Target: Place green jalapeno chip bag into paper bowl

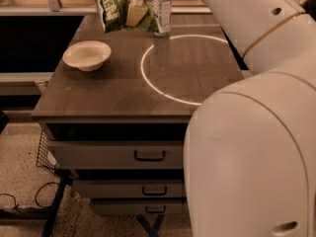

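The green jalapeno chip bag (pixel 112 10) is at the far edge of the table, crinkled and upright. My gripper (pixel 134 15) reaches down from the top of the view and is shut on the bag's right side, with a tan finger (pixel 137 14) across its front. The paper bowl (pixel 87 55) sits empty on the table's left side, in front of the bag and a little to its left. I cannot tell whether the bag's bottom touches the table.
A clear plastic bottle (pixel 162 10) stands just right of the gripper. A bright ring of light (pixel 148 78) lies on the brown table (pixel 113 95). Drawers (pixel 148 155) are below the tabletop, with a wire basket (pixel 44 152) at the left. My white arm (pixel 256 132) fills the right side.
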Action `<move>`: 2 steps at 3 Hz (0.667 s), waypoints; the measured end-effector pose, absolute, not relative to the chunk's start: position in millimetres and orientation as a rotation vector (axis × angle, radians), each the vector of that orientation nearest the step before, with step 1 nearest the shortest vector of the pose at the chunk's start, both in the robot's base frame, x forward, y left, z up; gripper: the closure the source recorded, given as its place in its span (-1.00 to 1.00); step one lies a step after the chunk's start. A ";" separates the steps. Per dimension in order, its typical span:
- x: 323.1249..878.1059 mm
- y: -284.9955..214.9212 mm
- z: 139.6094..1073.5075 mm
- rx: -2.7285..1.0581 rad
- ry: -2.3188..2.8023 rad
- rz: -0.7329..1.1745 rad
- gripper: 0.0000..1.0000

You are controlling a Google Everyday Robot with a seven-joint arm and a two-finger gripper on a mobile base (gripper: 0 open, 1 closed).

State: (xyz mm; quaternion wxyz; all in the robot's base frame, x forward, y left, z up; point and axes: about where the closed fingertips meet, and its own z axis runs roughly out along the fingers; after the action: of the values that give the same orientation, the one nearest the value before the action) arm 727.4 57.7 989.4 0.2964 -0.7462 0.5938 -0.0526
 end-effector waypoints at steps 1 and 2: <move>741.8 85.6 984.6 -1.978 1.534 -0.143 1.00; 754.5 116.1 977.7 -2.013 1.467 -0.130 1.00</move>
State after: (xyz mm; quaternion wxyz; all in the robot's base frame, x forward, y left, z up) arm 754.5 116.1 977.7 0.3181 -0.7651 0.5577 -0.0495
